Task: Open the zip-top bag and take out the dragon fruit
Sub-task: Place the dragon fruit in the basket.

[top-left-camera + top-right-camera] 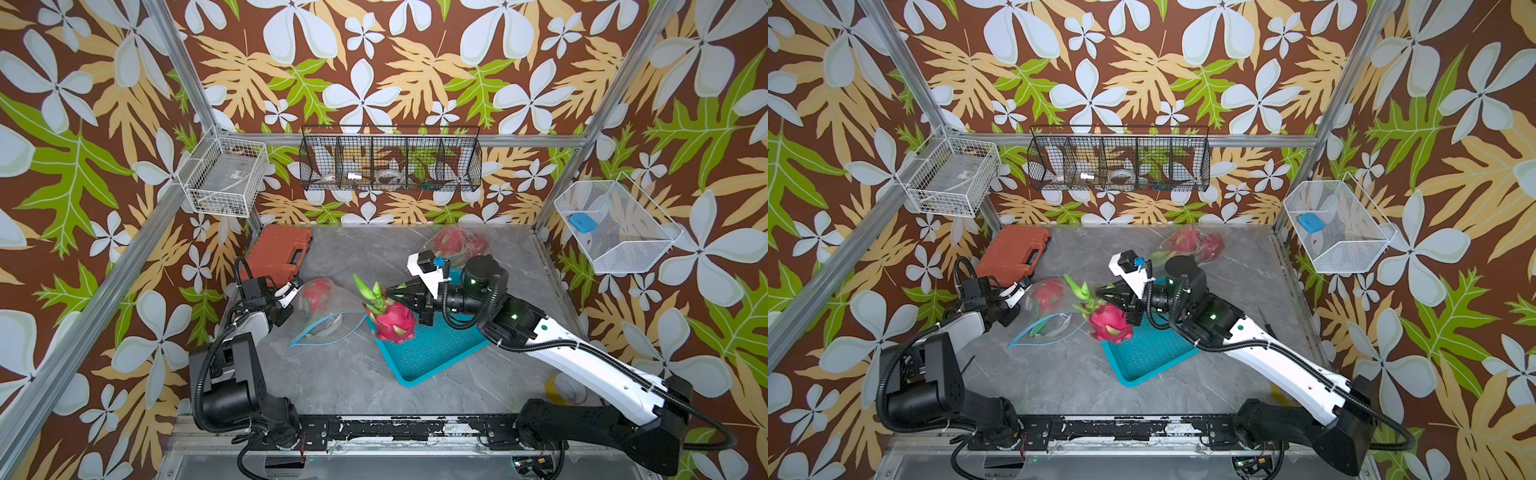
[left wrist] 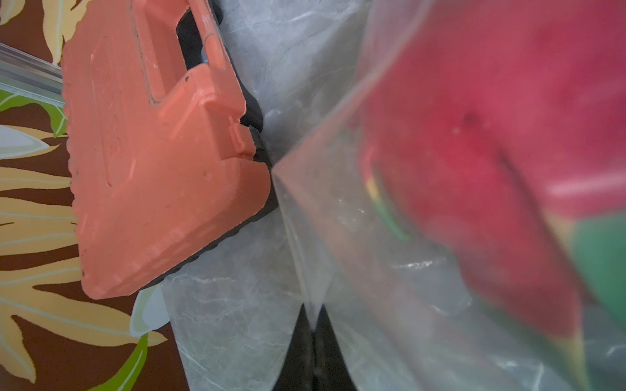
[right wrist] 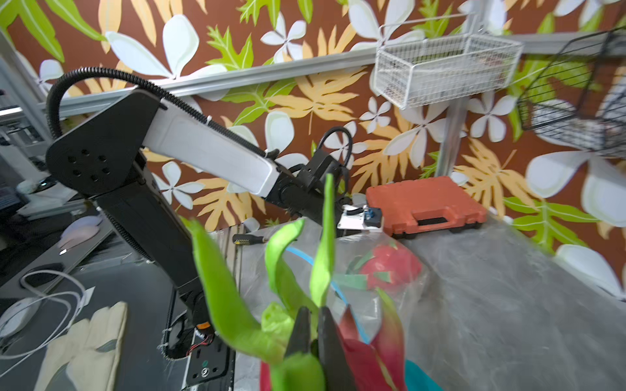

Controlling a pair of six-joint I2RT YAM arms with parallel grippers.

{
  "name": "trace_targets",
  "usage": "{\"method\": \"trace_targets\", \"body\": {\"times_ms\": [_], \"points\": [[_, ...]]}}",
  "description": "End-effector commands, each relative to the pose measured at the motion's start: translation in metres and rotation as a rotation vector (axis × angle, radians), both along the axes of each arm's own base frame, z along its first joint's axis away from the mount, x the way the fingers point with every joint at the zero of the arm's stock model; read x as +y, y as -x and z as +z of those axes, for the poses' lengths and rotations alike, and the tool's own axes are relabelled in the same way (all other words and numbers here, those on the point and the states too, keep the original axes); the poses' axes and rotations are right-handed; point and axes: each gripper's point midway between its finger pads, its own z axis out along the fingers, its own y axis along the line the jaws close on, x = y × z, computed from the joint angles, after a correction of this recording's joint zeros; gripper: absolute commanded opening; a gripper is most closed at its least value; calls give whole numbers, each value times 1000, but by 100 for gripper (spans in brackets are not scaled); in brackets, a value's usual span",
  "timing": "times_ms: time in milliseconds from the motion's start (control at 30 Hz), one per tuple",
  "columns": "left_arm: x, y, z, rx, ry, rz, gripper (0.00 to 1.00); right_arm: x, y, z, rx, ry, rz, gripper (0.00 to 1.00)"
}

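On the grey table [image 1: 332, 374] a teal tray [image 1: 436, 353] lies right of centre, and left of it is the zip-top bag [image 1: 332, 309], its blue-edged mouth gaping toward the near side. The bag is thin, limp and slick, so it will collapse unless it is pinned. The left gripper [image 2: 313, 333] is clenched on a fold of the plastic at the bag's far-left end, just beside an orange case [image 1: 280, 249]. One dragon fruit [image 1: 395, 324] is out of the bag and is over the tray's left edge. Whether it rests there or hangs clear I cannot tell. The right gripper [image 3: 313, 338] is clamped on its green fronds [image 3: 305, 270]. The fruit looks plump and fairly heavy for that hold. The fronds are soft and bendy and could tear or let it swing, so a wider grasp across the firm pink body seems safer. Another fruit [image 1: 316, 293] lies inside the bag near the pinched end. More show pink through a second bag [image 1: 457, 243] at the far side.
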Motion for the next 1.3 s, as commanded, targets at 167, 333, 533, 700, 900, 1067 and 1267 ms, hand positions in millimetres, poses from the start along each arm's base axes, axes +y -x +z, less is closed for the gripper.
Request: {"method": "trace_targets", "body": {"times_ms": [167, 333, 533, 700, 900, 1067, 1267], "points": [[-13, -2, 13, -36, 65, -29, 0, -76, -61, -18, 43, 32, -432, 0], [-23, 3, 20, -49, 109, -52, 0, -113, -99, -63, 99, 116, -666, 0], [-34, 12, 25, -55, 144, -88, 0, -125, -128, -121, 160, 292, -805, 0], [-39, 16, 30, -60, 156, -106, 0, -142, -145, -168, 191, 466, -918, 0], [-42, 17, 32, -63, 168, -114, 0, -162, -156, -197, 171, 658, -1040, 0], [-41, 18, 31, -57, 166, -112, 0, -161, -158, -204, 82, 828, -1085, 0], [-42, 17, 31, -58, 172, -112, 0, -164, -162, -203, 68, 869, -1141, 42]]}}
